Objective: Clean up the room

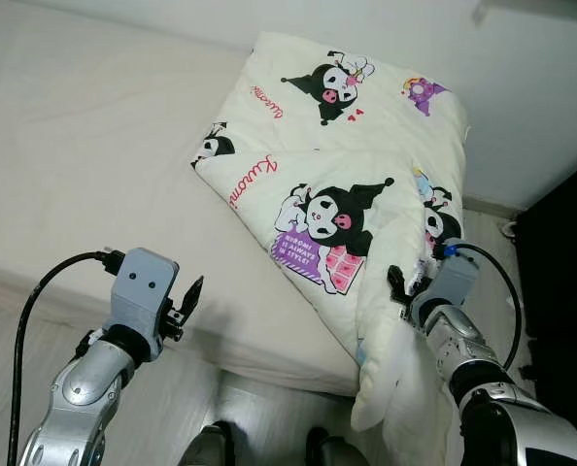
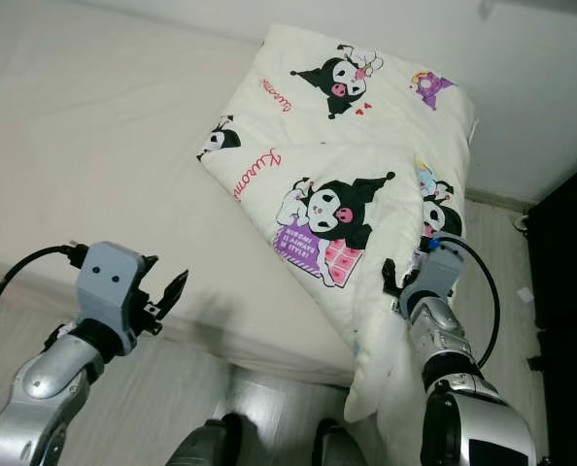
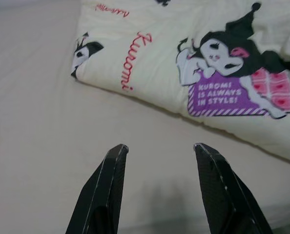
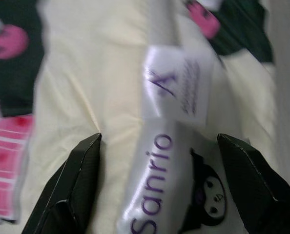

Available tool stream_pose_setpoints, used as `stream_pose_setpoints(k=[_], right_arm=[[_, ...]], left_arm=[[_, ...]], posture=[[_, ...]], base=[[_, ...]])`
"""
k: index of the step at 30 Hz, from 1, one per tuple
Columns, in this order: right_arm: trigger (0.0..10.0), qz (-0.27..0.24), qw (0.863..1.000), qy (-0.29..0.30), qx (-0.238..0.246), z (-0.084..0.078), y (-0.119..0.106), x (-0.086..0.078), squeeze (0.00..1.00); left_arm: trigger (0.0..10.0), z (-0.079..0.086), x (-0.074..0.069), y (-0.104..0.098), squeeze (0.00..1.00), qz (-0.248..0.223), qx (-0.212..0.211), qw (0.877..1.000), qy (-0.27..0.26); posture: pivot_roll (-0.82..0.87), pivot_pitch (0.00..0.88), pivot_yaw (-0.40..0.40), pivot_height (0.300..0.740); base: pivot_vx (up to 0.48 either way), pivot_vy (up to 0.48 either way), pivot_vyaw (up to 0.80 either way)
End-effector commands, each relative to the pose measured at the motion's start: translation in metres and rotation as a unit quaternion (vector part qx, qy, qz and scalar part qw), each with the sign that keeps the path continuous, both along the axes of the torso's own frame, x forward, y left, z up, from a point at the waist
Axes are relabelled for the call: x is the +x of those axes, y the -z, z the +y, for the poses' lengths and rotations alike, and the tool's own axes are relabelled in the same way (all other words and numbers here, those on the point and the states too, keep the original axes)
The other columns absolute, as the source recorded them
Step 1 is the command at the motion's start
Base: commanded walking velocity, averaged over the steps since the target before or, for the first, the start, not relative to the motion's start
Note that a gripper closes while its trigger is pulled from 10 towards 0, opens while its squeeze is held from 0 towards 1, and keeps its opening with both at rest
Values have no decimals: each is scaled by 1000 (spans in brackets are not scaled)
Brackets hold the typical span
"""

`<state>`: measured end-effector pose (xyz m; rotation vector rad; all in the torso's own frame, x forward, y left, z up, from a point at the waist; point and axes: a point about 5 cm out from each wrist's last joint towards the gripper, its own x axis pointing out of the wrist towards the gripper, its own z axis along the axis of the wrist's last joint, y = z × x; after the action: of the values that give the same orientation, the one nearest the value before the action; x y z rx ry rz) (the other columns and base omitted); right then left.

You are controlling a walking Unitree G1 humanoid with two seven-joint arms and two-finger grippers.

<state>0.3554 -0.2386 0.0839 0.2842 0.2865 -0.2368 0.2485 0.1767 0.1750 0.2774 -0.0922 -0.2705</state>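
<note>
One bed (image 1: 84, 146) ahead of me, its cream top bare across my left side up to the near edge; one folded cream blanket (image 1: 337, 155) with cartoon prints lies on the right part, a corner spilling over the near edge toward the floor. My left gripper (image 1: 186, 306) hovers over the bed's near edge, fingers spread, holding nothing. My right gripper (image 1: 402, 288) sits at the blanket's overhanging edge, fingers wide apart on either side of one white sewn-in label (image 4: 176, 87).
</note>
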Motion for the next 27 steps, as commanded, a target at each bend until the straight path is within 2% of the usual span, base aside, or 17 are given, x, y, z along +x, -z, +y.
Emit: stream_pose_setpoints(k=[1,2,11,14,15,16,17,18,19,20,22,27], right_arm=[[10000,38,999,25,11,-8,17,-12,184],[10000,43,999,29,12,-9,18,-13,0],[10000,48,998,29,42,-11,23,-17,0],[10000,45,994,40,88,-11,27,-19,0],[10000,45,994,40,88,-11,27,-19,0],[10000,45,988,54,140,-11,32,-22,0],[10000,45,988,54,140,-11,32,-22,0],[10000,45,984,59,161,-10,34,-23,0],[10000,40,976,70,204,-8,35,-24,0],[10000,40,976,70,204,-8,35,-24,0],[10000,37,968,78,237,-6,38,-25,0],[10000,41,967,70,240,-2,40,-26,0]], left_arm=[[10000,1,-5,4,0,18,8,1000,7],[10000,1,-5,4,0,19,7,1000,9],[10000,-1,-5,1,0,22,9,999,21],[10000,0,-5,-1,0,23,15,999,24],[10000,0,-5,-1,0,23,15,999,24],[10000,2,-5,-1,0,21,24,999,20],[10000,2,-5,-1,0,21,24,999,20],[10000,3,-5,-2,0,21,25,999,19],[10000,4,-4,-2,0,21,26,999,17],[10000,4,-4,-2,0,21,26,999,17],[10000,5,-2,-3,0,20,27,999,17],[10000,5,0,-4,0,18,27,999,17]], posture=[[245,392,-30,740],[248,392,-25,740],[262,396,-15,740],[268,396,-12,740],[268,396,-12,740],[275,393,-9,740],[275,393,-9,740],[275,393,-9,740],[278,392,-8,740],[278,392,-8,740],[280,388,-5,740],[277,383,0,740]], base=[[0,0,0],[0,0,0],[0,0,0],[0,0,0],[0,0,0],[0,0,0],[0,0,0],[0,0,0],[0,0,0],[0,0,0],[0,0,0],[0,0,0]])
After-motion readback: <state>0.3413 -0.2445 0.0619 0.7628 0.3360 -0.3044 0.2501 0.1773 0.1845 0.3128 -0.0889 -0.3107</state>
